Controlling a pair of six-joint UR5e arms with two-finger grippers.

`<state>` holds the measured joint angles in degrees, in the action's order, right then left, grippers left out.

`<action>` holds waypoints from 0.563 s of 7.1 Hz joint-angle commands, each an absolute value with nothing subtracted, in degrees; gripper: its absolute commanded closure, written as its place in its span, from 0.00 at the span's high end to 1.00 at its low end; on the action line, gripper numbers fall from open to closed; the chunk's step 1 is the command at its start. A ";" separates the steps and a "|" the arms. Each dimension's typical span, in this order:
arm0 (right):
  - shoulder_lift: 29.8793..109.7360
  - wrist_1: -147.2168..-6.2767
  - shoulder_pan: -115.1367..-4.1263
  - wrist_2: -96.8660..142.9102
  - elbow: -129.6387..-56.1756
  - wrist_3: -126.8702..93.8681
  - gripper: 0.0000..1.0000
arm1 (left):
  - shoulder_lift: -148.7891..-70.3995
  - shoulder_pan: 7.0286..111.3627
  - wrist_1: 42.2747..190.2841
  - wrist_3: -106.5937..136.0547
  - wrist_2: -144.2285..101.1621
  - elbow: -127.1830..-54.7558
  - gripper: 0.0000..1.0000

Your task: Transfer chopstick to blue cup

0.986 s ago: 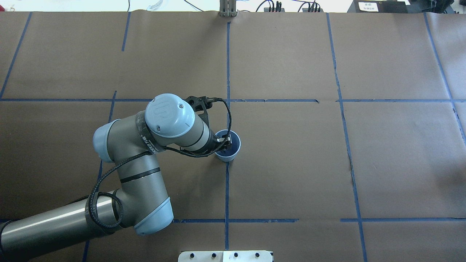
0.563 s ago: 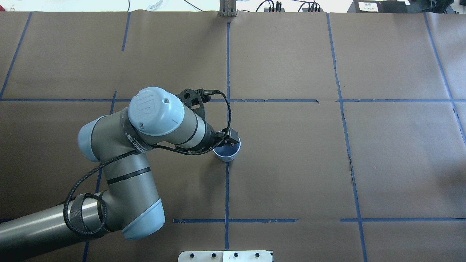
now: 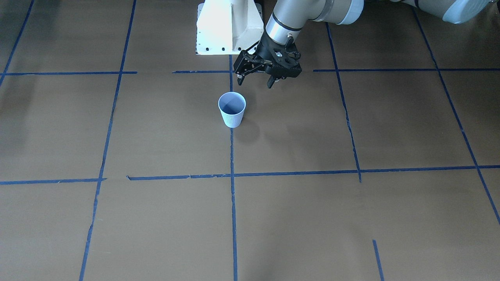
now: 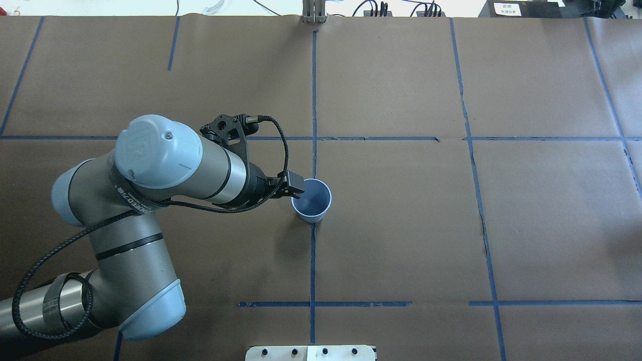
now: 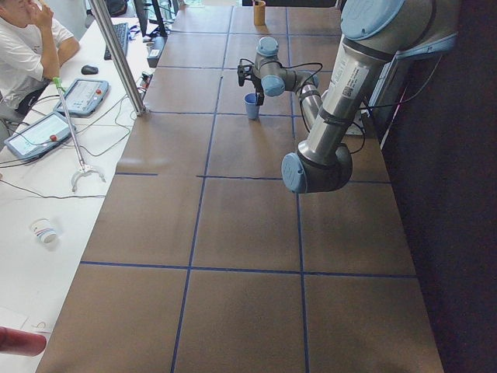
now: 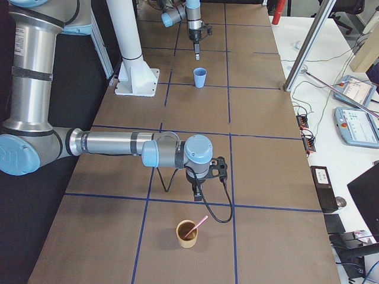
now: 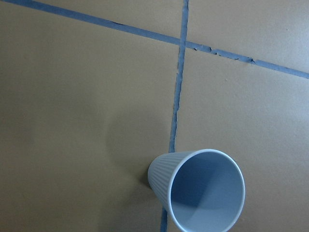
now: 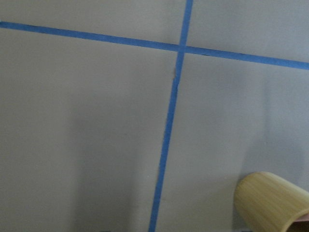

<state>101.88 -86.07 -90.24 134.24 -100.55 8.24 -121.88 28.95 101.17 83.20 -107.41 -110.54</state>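
A: Whereabouts of the pink chopstick [image 6: 197, 226]?

B: Not in the blue cup [image 4: 312, 200] yet. Propped aslant in a tan cup [image 6: 187, 234] close to the right-end edge of the desk [image 4: 451, 225], resting on the rim with the upper end poking out. Too long to stand any other way.

A: And the blue cup?

B: Upright in the middle of the desk, right on a blue tape line [image 4: 313, 260], mouth up and seemingly empty. Probably set there to be within reach from either end.

A: State of the left hand [image 3: 256, 81]?

B: Spread apart, clamped on nothing. Raised just beside the cup's rim, on the side toward the left-end edge, not touching. Clear of the mouth, so no obstacle to a drop from above.

A: The right hand [image 6: 197, 190]?

B: Pointing down near the tan cup, apart from the chopstick. Fingers apart. Likely poised there for the pick.

A: Progress?

B: Barely begun, by the look of it: pick, carry toward the desk's middle, drop in. Best to pinch the upper end, clear of the rim, to avoid tipping the tan cup.
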 commanded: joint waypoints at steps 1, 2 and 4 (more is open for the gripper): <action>103.19 -75.90 -93.23 131.84 -93.83 16.38 0.94 | -121.55 29.44 101.16 83.23 -107.40 -111.09 1.00; 102.23 -71.93 -94.12 131.75 -88.91 22.87 0.94 | -121.47 29.44 101.16 83.15 -107.40 -111.09 1.00; 100.72 -70.05 -97.20 131.92 -84.73 28.55 0.94 | -121.46 29.36 101.16 83.14 -107.40 -111.01 1.00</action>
